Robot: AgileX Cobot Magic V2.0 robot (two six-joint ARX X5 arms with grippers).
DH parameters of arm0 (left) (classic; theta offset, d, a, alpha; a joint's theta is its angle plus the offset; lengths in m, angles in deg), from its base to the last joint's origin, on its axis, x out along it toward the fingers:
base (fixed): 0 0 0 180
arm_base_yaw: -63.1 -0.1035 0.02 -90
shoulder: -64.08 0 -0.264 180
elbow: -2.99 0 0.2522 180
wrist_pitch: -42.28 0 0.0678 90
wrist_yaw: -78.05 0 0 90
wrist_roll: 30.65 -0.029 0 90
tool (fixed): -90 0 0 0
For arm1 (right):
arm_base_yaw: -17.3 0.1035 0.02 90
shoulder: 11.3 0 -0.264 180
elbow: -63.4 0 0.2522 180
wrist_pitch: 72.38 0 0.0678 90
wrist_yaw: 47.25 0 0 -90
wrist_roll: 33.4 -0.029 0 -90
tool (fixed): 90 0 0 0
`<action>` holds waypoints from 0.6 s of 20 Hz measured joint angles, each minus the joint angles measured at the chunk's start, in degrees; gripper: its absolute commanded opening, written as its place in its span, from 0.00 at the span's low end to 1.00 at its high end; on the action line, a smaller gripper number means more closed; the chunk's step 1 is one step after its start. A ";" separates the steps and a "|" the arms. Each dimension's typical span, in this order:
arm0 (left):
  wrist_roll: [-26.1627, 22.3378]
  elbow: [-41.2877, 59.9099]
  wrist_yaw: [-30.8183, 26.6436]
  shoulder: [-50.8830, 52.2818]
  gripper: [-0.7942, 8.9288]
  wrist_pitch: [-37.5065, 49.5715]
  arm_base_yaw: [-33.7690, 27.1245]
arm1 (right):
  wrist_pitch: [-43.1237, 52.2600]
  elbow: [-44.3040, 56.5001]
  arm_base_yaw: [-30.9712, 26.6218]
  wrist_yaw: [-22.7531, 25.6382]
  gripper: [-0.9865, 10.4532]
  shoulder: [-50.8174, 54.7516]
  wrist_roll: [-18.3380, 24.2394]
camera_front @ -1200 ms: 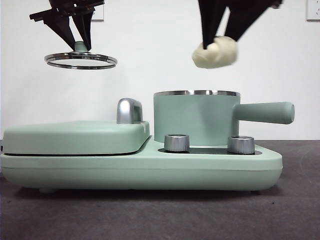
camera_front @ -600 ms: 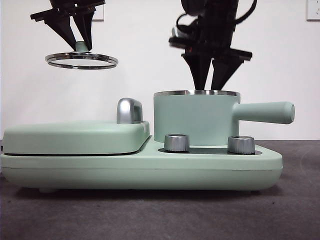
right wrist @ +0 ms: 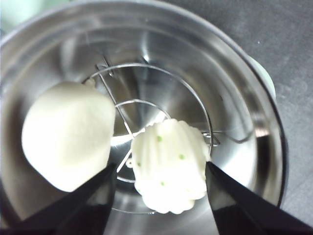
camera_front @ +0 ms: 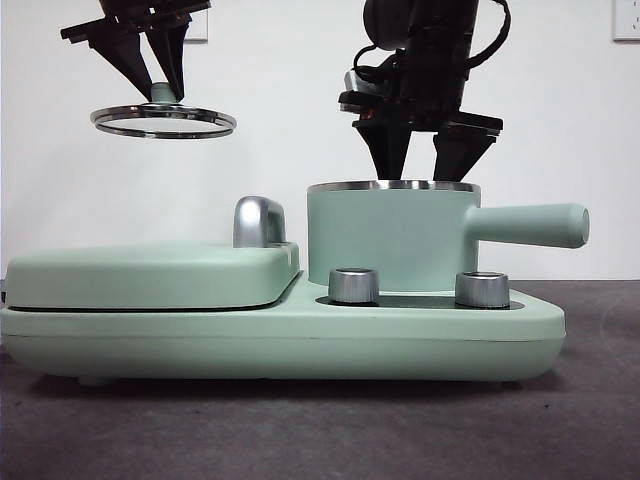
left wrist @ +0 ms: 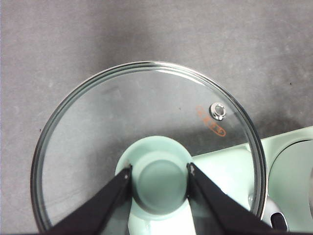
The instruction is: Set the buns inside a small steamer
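Note:
The mint-green small steamer (camera_front: 390, 240) stands on its base with no lid on. In the right wrist view both buns lie inside it on a wire rack: the smooth cream bun (right wrist: 66, 134) and the pleated bun with green specks (right wrist: 168, 164). My right gripper (camera_front: 418, 178) reaches down past the steel rim, open, its jaws either side of the pleated bun (right wrist: 159, 169) without holding it. High at the left, my left gripper (camera_front: 160, 95) is shut on the green knob (left wrist: 159, 178) of the glass lid (camera_front: 163, 122), holding it level in the air.
The steamer's long handle (camera_front: 530, 225) points right. A flat green grill plate (camera_front: 150, 272) with a steel hinge piece (camera_front: 258, 220) lies on the left of the base. Two steel knobs (camera_front: 353, 285) (camera_front: 482, 289) face front. Dark tabletop surrounds the appliance.
My right gripper came down from above with the bun into the steamer, let it go, and is still inside with its jaws spread. The left gripper and lid stayed put.

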 measured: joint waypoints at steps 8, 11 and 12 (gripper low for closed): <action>0.55 0.00 0.00 0.00 0.20 0.00 0.22 | -5.51 -9.84 0.00 0.15 0.45 5.53 1.16; 0.66 0.00 0.00 0.00 0.20 -0.02 0.55 | -5.51 -9.81 0.00 0.17 0.49 10.82 1.44; 0.87 0.00 0.00 0.00 0.20 -0.02 0.74 | -5.51 -9.81 0.00 0.17 0.50 12.79 1.44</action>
